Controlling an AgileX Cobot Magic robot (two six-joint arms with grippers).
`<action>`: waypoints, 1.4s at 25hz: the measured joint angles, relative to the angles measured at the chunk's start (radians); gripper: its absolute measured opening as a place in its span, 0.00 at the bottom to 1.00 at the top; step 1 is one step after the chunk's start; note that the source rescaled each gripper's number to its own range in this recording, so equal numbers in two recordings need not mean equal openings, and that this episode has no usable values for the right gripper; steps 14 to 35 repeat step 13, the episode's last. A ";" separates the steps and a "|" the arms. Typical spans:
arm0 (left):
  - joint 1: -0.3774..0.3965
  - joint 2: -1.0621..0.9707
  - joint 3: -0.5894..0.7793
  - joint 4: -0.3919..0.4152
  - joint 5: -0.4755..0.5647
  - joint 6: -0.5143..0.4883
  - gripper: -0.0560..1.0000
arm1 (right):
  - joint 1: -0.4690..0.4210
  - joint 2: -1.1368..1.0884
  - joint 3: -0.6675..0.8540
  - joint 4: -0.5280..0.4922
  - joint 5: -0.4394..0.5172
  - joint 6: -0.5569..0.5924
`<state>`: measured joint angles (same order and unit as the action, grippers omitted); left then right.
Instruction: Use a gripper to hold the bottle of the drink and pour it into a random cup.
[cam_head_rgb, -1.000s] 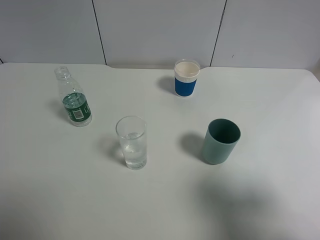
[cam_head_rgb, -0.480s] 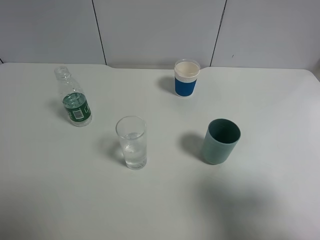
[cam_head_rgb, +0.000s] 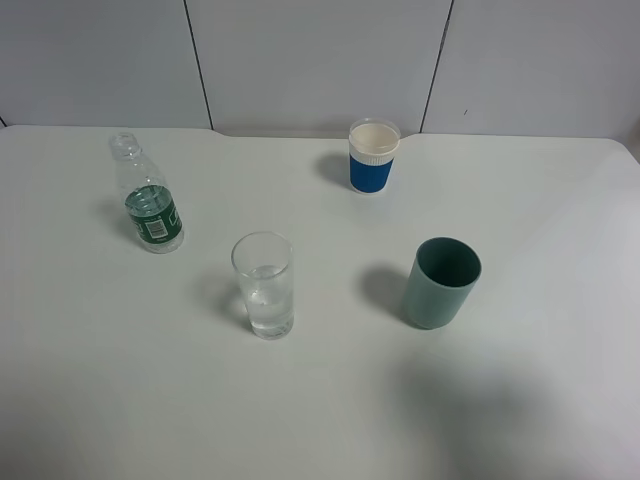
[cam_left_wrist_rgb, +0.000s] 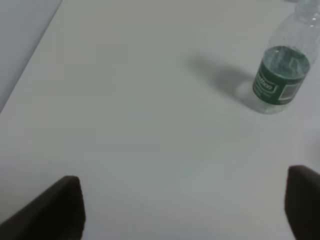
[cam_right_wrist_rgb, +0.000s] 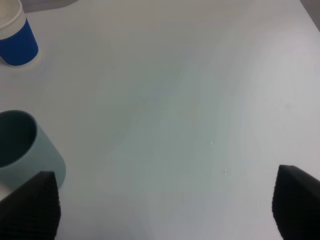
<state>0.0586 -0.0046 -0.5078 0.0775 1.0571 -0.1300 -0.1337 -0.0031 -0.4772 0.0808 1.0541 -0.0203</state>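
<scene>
Both pincers stood released over bare table, with the bottle and cups untouched.

On the left, the left gripper (cam_left_wrist_rgb: 182, 207) had its dark fingertips (cam_left_wrist_rgb: 55, 210) spread wide with nothing between them; the bottle of the drink (cam_left_wrist_rgb: 280, 70) stood upright on the white table (cam_head_rgb: 120, 400) ahead of that pincer and off to one side, well apart from it, uncapped, its green-and-white label band low on the body. Further right in the high view, the cup (cam_head_rgb: 264, 285), a tall clear glass with a little liquid in it, stood near the bottle (cam_head_rgb: 147, 198). Beyond it sat the blue cup (cam_head_rgb: 373, 156) with a white rim, and the teal cup (cam_head_rgb: 441, 282) nearer the front. The right gripper (cam_right_wrist_rgb: 165, 207) was likewise spread wide and empty, the teal cup (cam_right_wrist_rgb: 25, 147) just beside one fingertip (cam_right_wrist_rgb: 32, 205) and the blue cup (cam_right_wrist_rgb: 17, 37) well ahead.
</scene>
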 joint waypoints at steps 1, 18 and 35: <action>0.000 0.000 0.000 0.000 0.000 0.000 0.62 | 0.000 0.000 0.000 0.000 0.000 0.000; 0.000 0.000 0.000 0.000 0.000 0.000 0.62 | 0.000 0.000 0.000 0.000 0.000 0.000; 0.000 0.000 0.000 0.000 0.000 0.000 0.62 | 0.000 0.000 0.000 0.000 0.000 0.000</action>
